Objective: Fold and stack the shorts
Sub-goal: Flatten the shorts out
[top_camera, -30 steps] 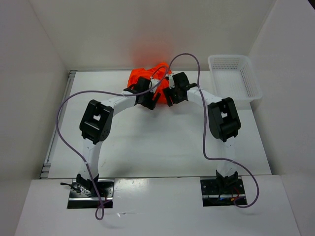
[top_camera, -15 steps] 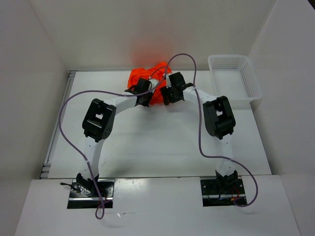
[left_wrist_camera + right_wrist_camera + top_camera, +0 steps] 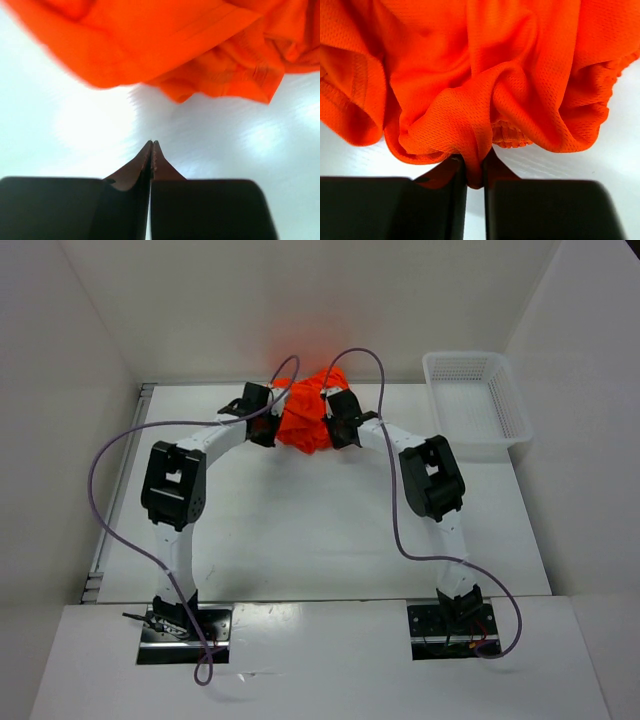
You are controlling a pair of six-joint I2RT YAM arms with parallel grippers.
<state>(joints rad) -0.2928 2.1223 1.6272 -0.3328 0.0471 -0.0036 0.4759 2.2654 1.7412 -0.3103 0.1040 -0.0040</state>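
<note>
Only the wrist views show right gripper (image 3: 474,171) pinching the shorts (image 3: 470,75), left gripper (image 3: 151,146) pressed together apart from them.

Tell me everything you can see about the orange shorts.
The shorts are bright orange, of a fine mesh fabric with stitched hems and a gathered edge. They are not folded: they lie crumpled in a heap at the far middle of the white table. The right gripper pinches one fold of the fabric. The left gripper is shut on nothing, just short of the cloth. No drawstring shows.
</note>
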